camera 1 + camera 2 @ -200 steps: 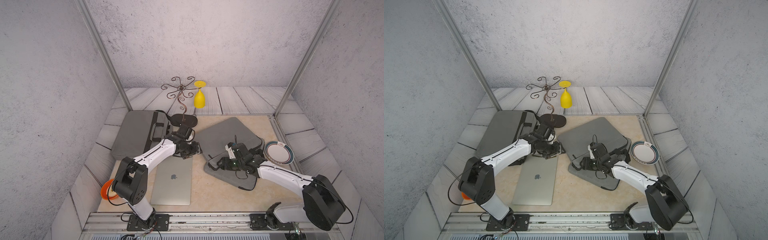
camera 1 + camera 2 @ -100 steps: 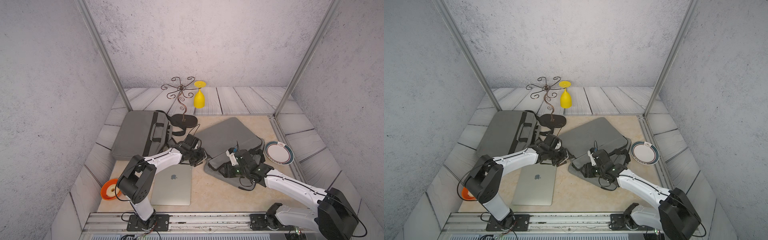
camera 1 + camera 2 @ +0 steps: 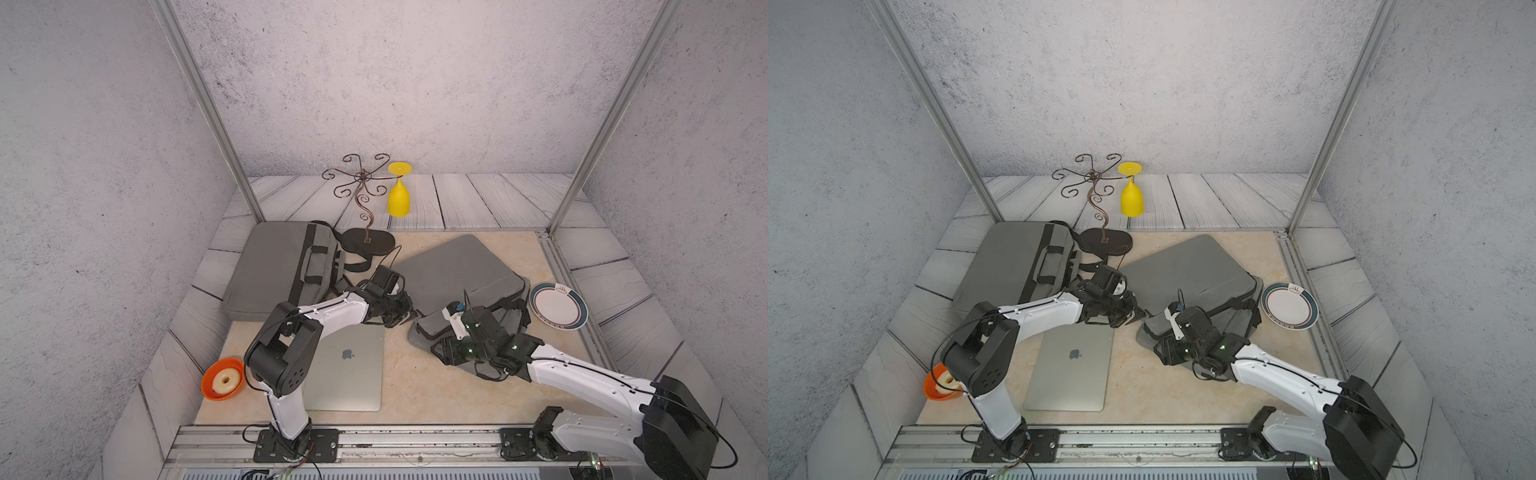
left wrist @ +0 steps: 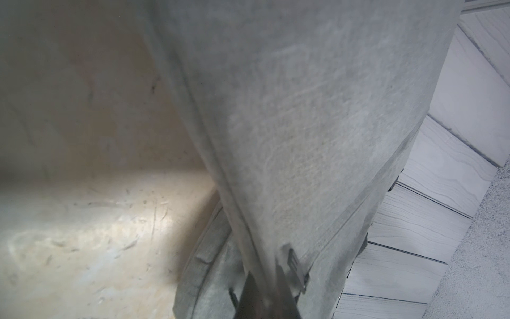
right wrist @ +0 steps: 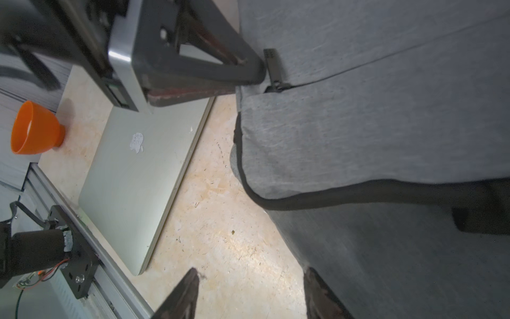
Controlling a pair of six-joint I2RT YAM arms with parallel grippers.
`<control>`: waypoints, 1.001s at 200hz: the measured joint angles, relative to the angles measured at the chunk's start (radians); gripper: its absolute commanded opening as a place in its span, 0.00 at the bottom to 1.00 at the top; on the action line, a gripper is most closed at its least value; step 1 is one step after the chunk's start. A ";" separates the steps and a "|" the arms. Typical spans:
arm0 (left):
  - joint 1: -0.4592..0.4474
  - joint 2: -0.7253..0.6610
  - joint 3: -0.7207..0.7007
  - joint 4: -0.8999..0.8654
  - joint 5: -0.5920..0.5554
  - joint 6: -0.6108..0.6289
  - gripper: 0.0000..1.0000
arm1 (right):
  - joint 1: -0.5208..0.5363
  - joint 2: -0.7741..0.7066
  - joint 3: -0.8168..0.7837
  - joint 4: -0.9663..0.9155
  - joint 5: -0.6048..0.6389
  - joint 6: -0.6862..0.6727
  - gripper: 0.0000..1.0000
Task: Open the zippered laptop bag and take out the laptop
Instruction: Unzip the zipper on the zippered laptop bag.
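- Laptop bag (image 3: 457,270) is laid flat on the tabletop (image 3: 415,386), right of centre, with its long axis running from near-left to far-right.
- At the near-left corner of the laptop bag, the zipper pull (image 5: 273,66) is seen standing up from the seam. The zip line appears closed along the stretch shown in the right wrist view.
- At that same corner the left tool (image 3: 409,318) is closed. In the left wrist view a ridge of the bag's edge fabric appears to be pinched between its tips. The pull lies just beside them, outside the grip.
- The right tool (image 5: 251,279) is held open with nothing between its jaws. One tip is over bare tabletop and the other is at the bag's near edge, apart from the pull.
- The left arm is therefore the nearer one to the pull.
- The zip line leads away from the left tool toward the right and far side, so travel of the pull is judged to lie in that direction.
- A regrasp onto the pull itself is judged necessary before any travel.
- A silver laptop (image 3: 345,365) is lying on the tabletop to the near left, outside the bag. Whether the bag holds another cannot be told.
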 measured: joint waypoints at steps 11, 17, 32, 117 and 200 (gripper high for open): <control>0.000 -0.002 0.012 -0.016 0.006 -0.001 0.00 | 0.019 0.000 -0.002 0.011 0.014 -0.017 0.55; -0.001 -0.005 0.019 -0.025 0.009 -0.002 0.00 | 0.032 0.000 -0.003 0.019 0.023 -0.027 0.54; -0.003 -0.017 0.035 -0.042 0.016 -0.006 0.00 | 0.065 0.000 -0.006 0.051 0.055 -0.052 0.50; -0.031 -0.066 0.060 -0.035 0.049 -0.085 0.00 | 0.180 0.006 -0.144 0.380 0.307 -0.161 0.39; -0.054 -0.118 0.032 0.014 0.059 -0.154 0.00 | 0.185 0.149 -0.239 0.749 0.438 -0.129 0.36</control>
